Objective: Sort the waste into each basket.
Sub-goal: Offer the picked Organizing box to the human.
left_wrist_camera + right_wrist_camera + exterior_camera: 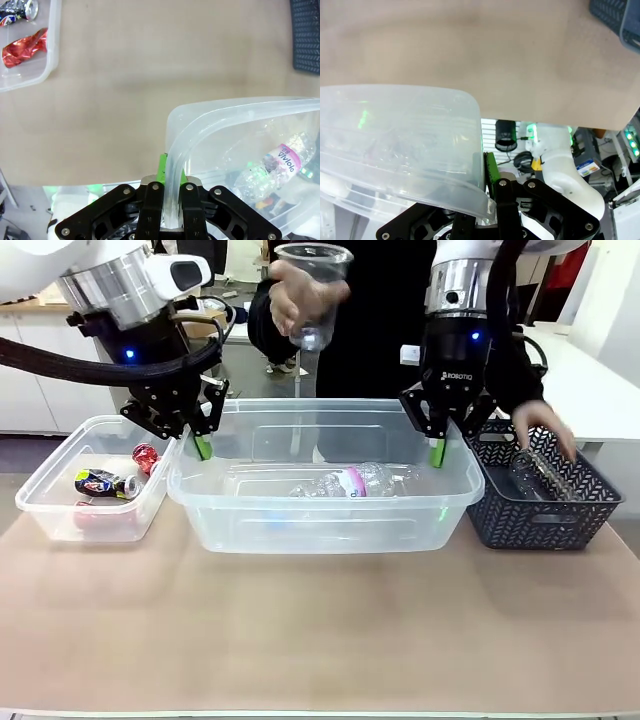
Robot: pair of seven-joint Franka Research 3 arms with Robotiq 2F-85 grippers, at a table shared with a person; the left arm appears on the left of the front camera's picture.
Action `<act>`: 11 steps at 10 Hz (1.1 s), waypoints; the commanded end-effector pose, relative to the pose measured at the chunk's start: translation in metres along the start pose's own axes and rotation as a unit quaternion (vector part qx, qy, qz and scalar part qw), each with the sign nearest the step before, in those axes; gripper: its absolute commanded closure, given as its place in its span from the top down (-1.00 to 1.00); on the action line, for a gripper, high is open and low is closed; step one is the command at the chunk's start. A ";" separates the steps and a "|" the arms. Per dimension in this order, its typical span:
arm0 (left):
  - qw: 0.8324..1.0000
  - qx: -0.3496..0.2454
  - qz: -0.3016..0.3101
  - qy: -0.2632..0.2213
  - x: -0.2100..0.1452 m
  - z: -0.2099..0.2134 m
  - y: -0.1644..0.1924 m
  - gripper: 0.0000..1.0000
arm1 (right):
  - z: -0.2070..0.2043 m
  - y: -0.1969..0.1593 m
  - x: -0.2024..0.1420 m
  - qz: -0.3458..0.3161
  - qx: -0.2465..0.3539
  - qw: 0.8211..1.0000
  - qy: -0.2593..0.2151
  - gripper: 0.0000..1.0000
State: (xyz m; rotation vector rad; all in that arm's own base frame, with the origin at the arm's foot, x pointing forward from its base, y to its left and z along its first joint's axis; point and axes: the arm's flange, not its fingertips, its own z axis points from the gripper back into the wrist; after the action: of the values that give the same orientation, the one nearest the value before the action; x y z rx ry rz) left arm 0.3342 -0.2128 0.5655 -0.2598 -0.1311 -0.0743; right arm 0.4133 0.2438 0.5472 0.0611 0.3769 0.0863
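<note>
1. Your left gripper [203, 444] is pinched tight on the left rim of the large see-through rectangular plastic tub [320, 526] at the centre of the frame. The left wrist view shows the lip squeezed between the green pads.
2. Your right gripper [437, 448] is clamped the same way on the tub's right rim, so this looks like a two-arm move of the tub. Whether it has left the tan table [320, 640] cannot be told.
3. The waste is split. A clear crumpled plastic bottle with a pink-edged label [350, 481] lies inside the big tub. A blue-printed metal can [100, 483] and a crushed red can [146, 455] sit in the small clear tub [95, 527] at left of frame.
4. Drive both arms together, level and at one speed. The thin rim will likely flex or slip free if one side leads.
5. Move slowly so the loose bottle does not roll and shift the load.
6. Mind the neighbours: the small tub is just beside the left end and the dark woven-pattern basket [545, 512] is just beside the right end.
7. Watch the person. One hand [290, 295] holds a clear plastic cup [318, 285] above the tub at top centre, and the other hand [545, 426] is at the dark basket.
</note>
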 end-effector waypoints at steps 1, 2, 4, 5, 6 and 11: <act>1.000 0.007 0.007 -0.008 -0.002 0.002 0.002 -1.00 | 0.000 0.001 -0.003 0.004 0.000 1.000 0.001 -1.00; 1.000 0.007 0.007 -0.008 -0.002 0.002 0.002 -1.00 | 0.000 0.001 -0.003 0.004 0.000 1.000 0.001 -1.00; 1.000 0.007 0.007 -0.008 -0.002 0.002 0.002 -1.00 | 0.000 0.001 -0.003 0.004 0.000 1.000 0.001 -1.00; 1.000 0.007 0.007 -0.008 -0.002 0.002 0.002 -1.00 | 0.000 0.001 -0.003 0.004 0.000 1.000 0.001 -1.00; 1.000 0.007 0.007 -0.008 -0.002 0.002 0.002 -1.00 | 0.000 0.001 -0.003 0.004 0.000 1.000 0.001 -1.00; 1.000 0.007 0.007 -0.008 -0.002 0.002 0.002 -1.00 | 0.000 0.001 -0.003 0.004 0.000 1.000 0.001 -1.00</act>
State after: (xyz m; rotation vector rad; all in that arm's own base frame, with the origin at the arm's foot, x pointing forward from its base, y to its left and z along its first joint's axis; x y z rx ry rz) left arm 0.3342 -0.2128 0.5654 -0.2597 -0.1309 -0.0742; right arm 0.4133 0.2439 0.5472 0.0611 0.3770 0.0864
